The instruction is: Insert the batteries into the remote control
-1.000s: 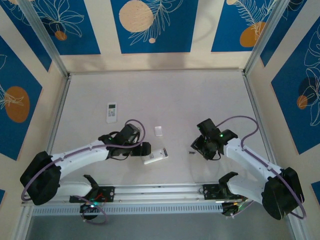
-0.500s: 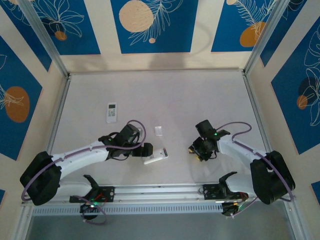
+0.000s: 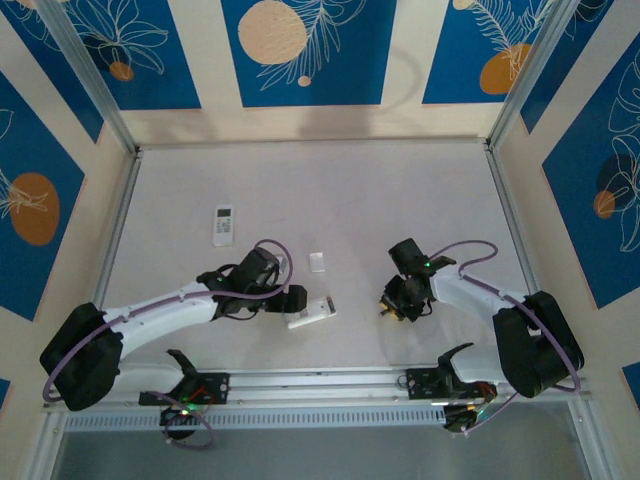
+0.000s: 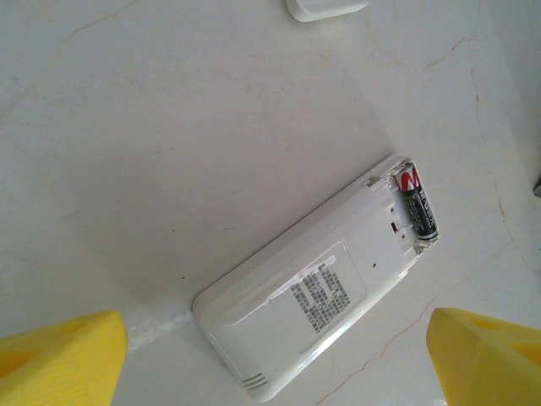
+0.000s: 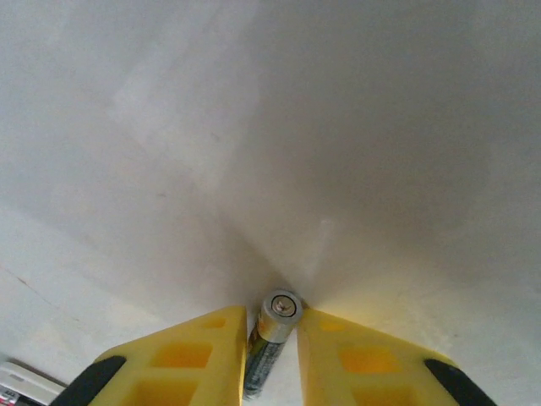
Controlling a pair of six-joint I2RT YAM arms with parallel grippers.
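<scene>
My right gripper [image 5: 270, 315] is part open around a battery [image 5: 269, 338], not yet gripped between the yellow fingers [image 5: 207, 355]. My right wrist camera shows its silver end cap aimed up at the lens, with the dark body running down and slightly left. From above, that gripper [image 3: 395, 305] sits low on the table [image 3: 400, 200], well right of the remote [image 3: 312, 312].

My left gripper [image 4: 270, 326] is released, its fingers [image 4: 59, 359] spread wide on either side of the remote [image 4: 313, 296]. My left wrist camera shows the remote lying back up, with its long axis running lower left to upper right. The bay at the upper-right end is open, and a loaded battery [image 4: 417, 207] lies crosswise in it, red-marked end uppermost.

Farther out lie a small white cover [image 3: 317, 261], then a second remote [image 3: 223, 224] at far left
</scene>
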